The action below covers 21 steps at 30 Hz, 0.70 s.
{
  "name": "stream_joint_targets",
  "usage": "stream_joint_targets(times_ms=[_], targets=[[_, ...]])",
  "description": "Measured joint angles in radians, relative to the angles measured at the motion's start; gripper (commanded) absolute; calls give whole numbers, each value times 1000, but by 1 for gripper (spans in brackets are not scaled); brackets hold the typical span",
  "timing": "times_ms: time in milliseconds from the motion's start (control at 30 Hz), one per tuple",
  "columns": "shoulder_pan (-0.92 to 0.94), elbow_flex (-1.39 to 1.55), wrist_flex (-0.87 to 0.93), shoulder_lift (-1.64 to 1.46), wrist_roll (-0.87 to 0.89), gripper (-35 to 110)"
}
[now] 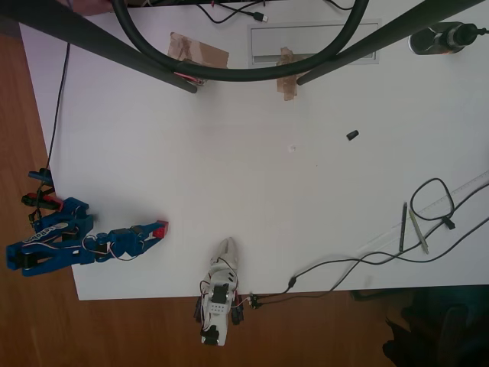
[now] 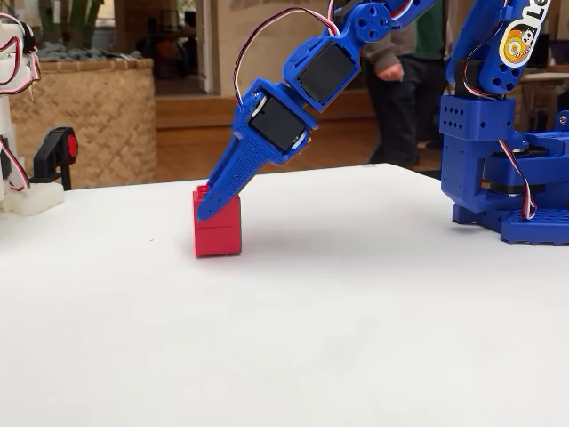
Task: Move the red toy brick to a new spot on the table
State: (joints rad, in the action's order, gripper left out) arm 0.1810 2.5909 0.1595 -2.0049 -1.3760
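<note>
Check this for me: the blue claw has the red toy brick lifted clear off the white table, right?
Not quite. The blue claw is at the red toy brick, but the brick is not lifted: in the fixed view its base sits flat on the white table.

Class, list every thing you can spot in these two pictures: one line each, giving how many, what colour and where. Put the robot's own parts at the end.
red toy brick: one, bright red, resting on the table at the gripper's tip
table: one, white, large flat top
tape patches: two, brown, far edge in the overhead view
small cylinder: one, black, right of centre in the overhead view
pens: two, one dark, one pale, lower right in the overhead view
cables: black, looping at the right edge
floor: brown wood
gripper: one, blue, tip at the brick; closed on it
arm base: blue, right in the fixed view
</note>
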Motion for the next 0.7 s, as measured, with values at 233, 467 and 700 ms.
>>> stream_joint_targets(times_ms=[233,467,700], targets=[[295,-169,307,-80,14,0],[723,-187,416,-98,-41,0],[1048,-181,353,-55,-60,0]])
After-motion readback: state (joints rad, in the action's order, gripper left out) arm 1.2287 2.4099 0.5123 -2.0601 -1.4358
